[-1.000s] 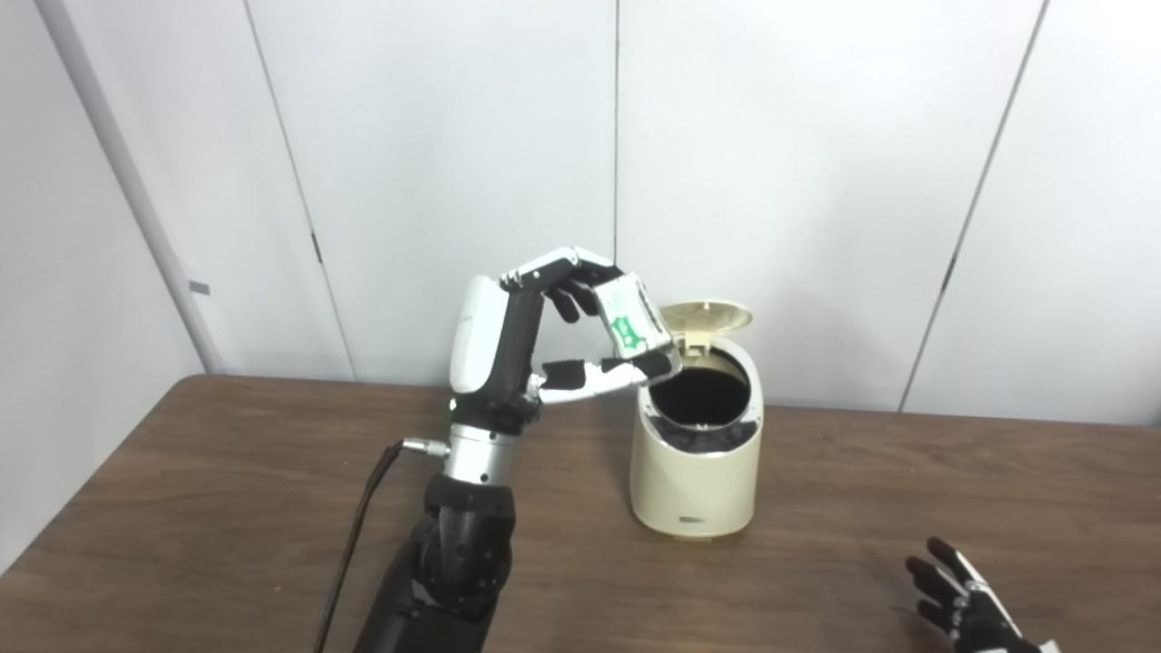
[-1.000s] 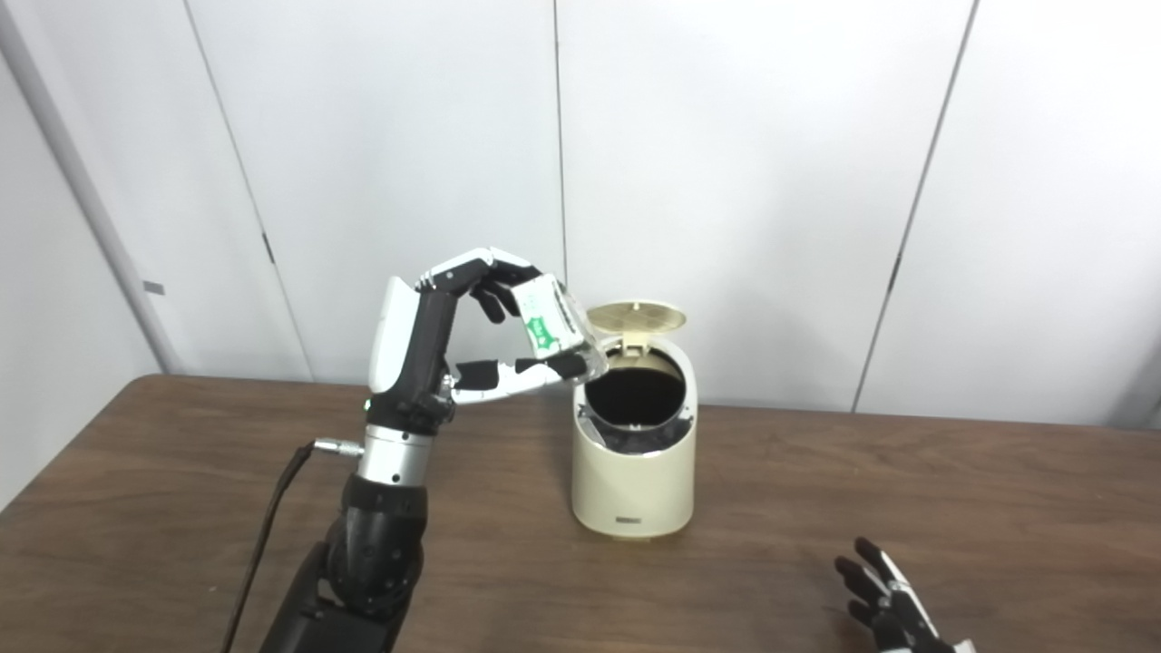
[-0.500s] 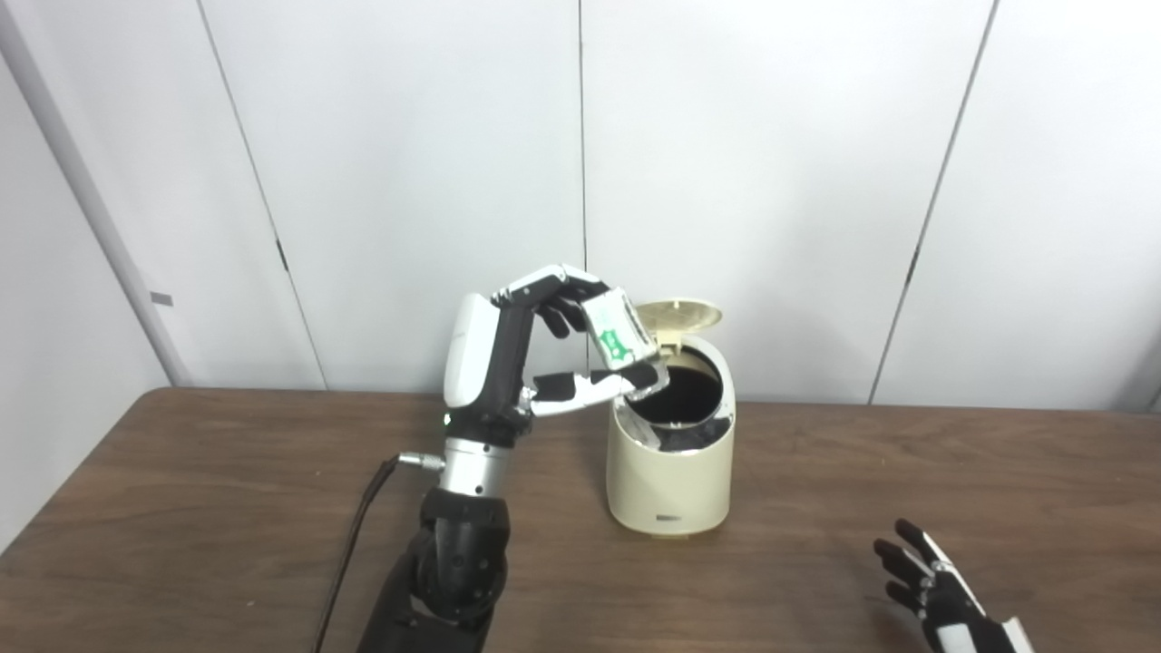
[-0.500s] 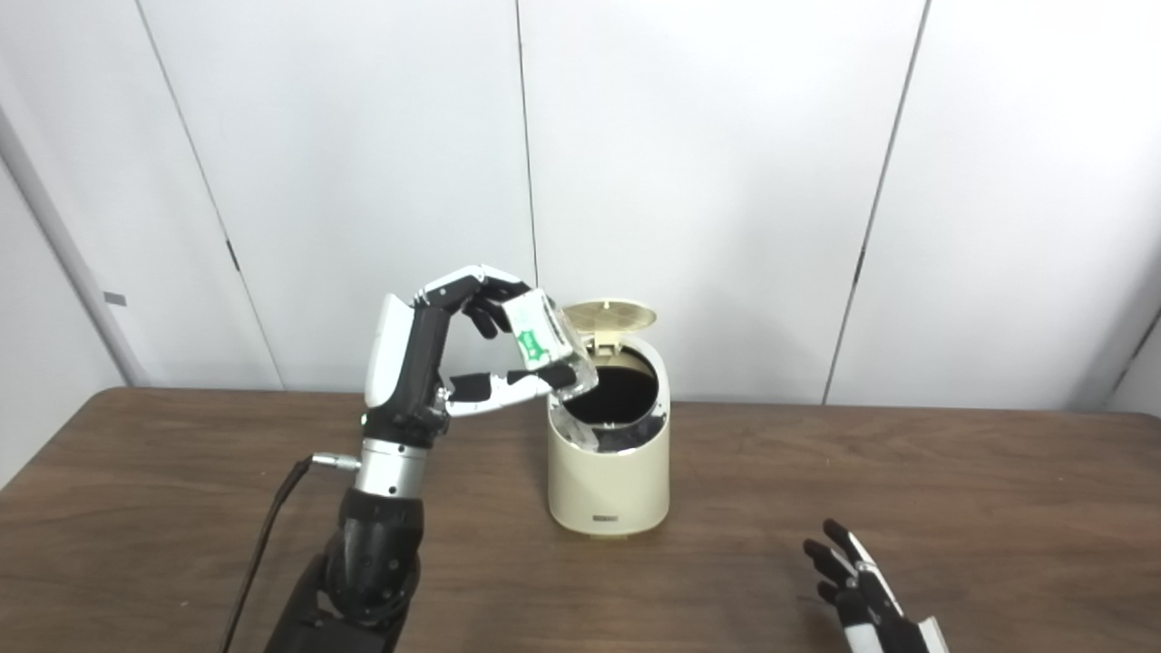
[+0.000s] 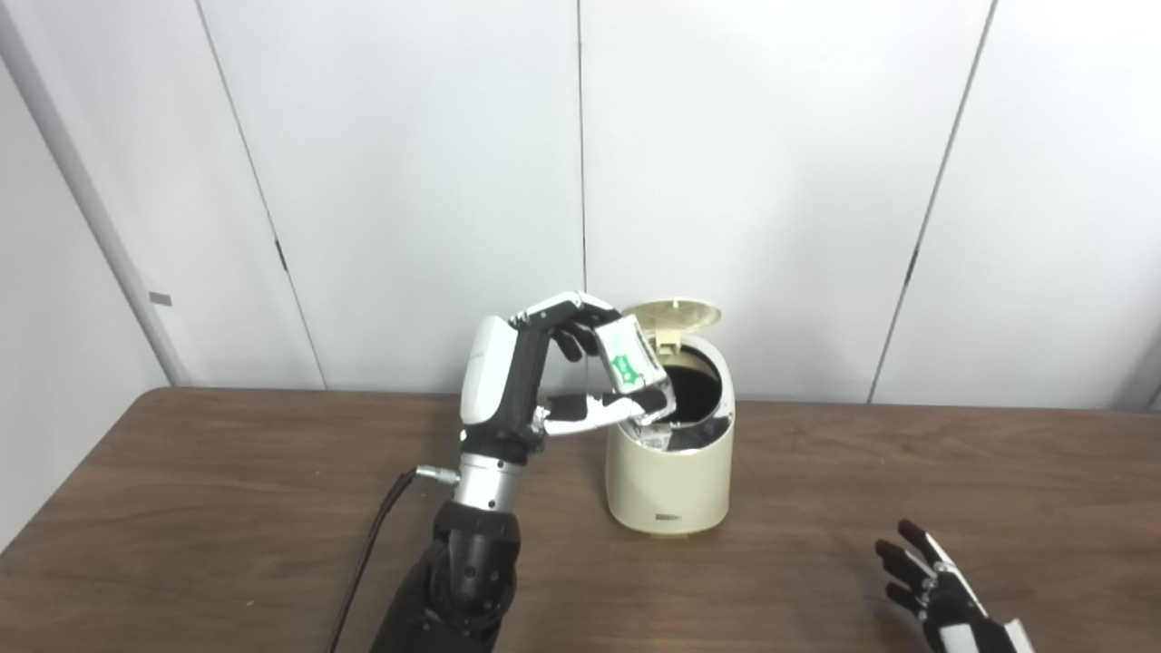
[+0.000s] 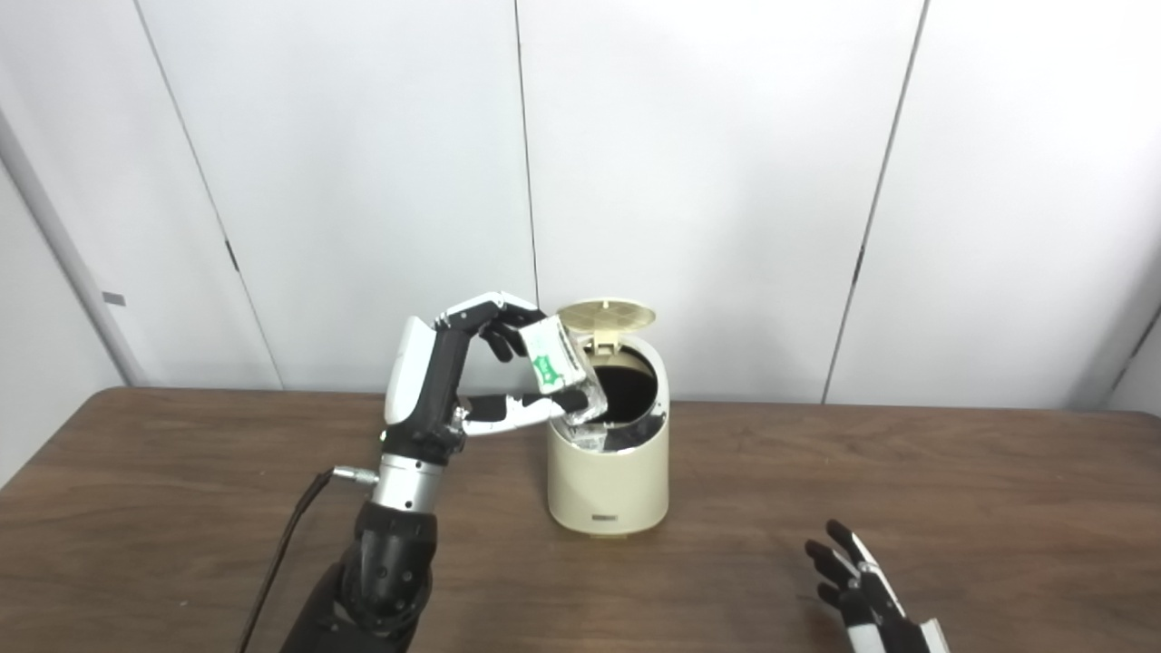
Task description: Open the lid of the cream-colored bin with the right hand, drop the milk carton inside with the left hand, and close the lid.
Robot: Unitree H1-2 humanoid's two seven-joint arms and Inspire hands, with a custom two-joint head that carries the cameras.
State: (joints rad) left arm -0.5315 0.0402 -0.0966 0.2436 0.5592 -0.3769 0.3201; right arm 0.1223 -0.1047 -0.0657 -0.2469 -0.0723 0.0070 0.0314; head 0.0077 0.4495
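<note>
Okay, left eye view first. Your left hand (image 5: 553, 372) is clamped on the milk carton (image 5: 628, 356), fingers on its upper end and thumb under its lower end. The carton is tilted, white with green print, and its lower end sits at the left rim of the bin's mouth, right over the opening. The cream-colored bin (image 5: 669, 472) stands upright on the brown table (image 5: 227, 508). Its lid (image 5: 673, 315) is flipped up at the back, hinged and steeply raised behind the mouth. Inside you only get a dark cavity plus a dark inner rim; contents cannot be told. Your right hand (image 5: 939, 594) is low at the bottom right corner, well apart from the bin, fingers spread and holding nothing. A dark cable (image 5: 367, 553) hangs off your left wrist toward the bottom edge.

Right eye view now. Same layout. The carton (image 6: 553, 361) overlaps the bin's left rim, its clear-looking lower end just over the opening. The bin (image 6: 608, 476) shows a small label near its base. The lid (image 6: 606, 315) shows a ribbed underside. Your left hand (image 6: 490, 376) grips the carton; your right hand (image 6: 862, 594) is splayed, empty, near the table's front edge.
</note>
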